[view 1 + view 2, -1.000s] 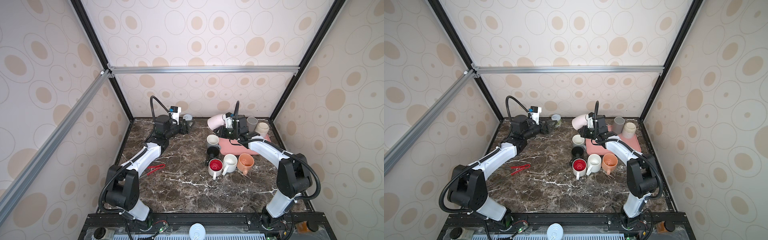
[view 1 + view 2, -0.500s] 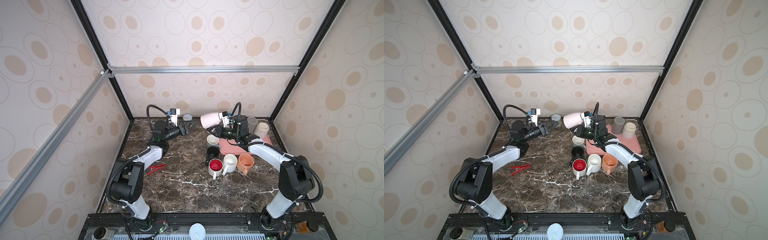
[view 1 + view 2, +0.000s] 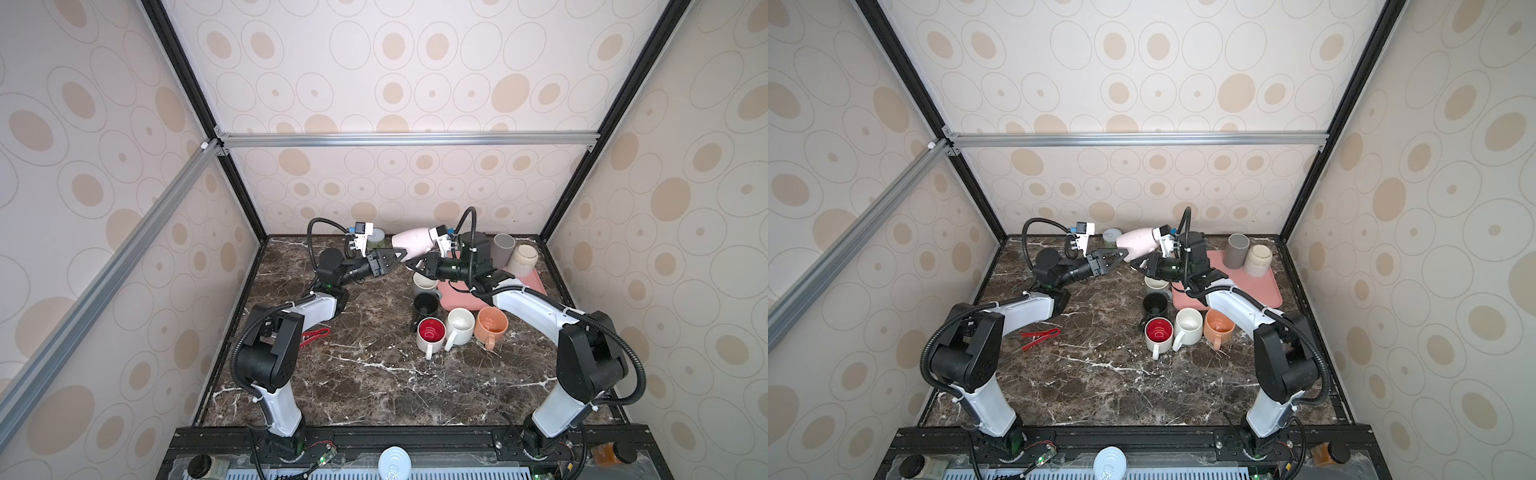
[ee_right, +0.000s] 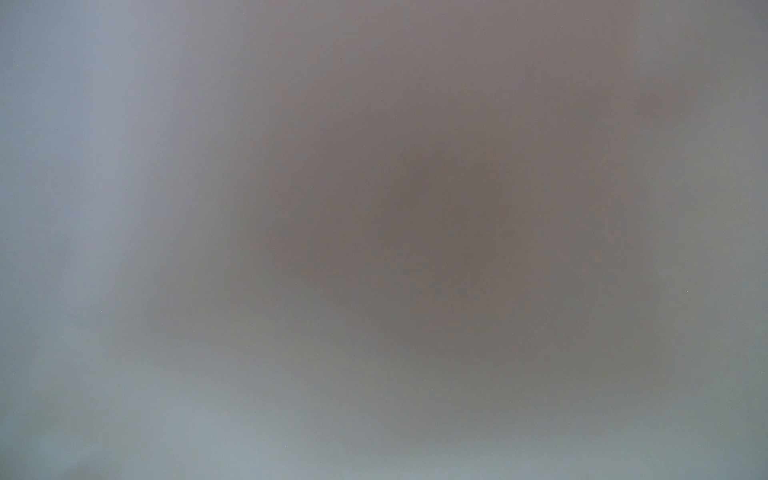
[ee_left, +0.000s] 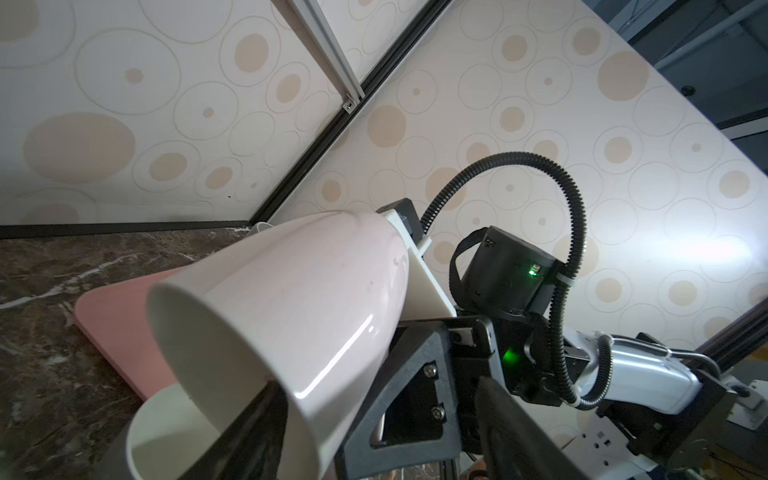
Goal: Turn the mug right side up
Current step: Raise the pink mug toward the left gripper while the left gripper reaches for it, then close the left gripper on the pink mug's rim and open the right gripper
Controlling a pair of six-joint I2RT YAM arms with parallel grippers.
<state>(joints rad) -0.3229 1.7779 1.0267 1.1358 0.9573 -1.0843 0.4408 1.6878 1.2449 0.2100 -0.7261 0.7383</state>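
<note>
While right gripper (image 3: pixel 415 266) clamps the pink mug (image 3: pixel 411 244) sideways aloft, left gripper (image 3: pixel 397 257) gapes at its rim, 1 finger (image 5: pixel 257 419) inside

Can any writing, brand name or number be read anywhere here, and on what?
Nothing reads for certain.
Grey-green disc at the back: one mark, perhaps "6", too small to be sure.
White disc at the front edge: a logo, blurred.
Pink mug: no print visible.
</note>
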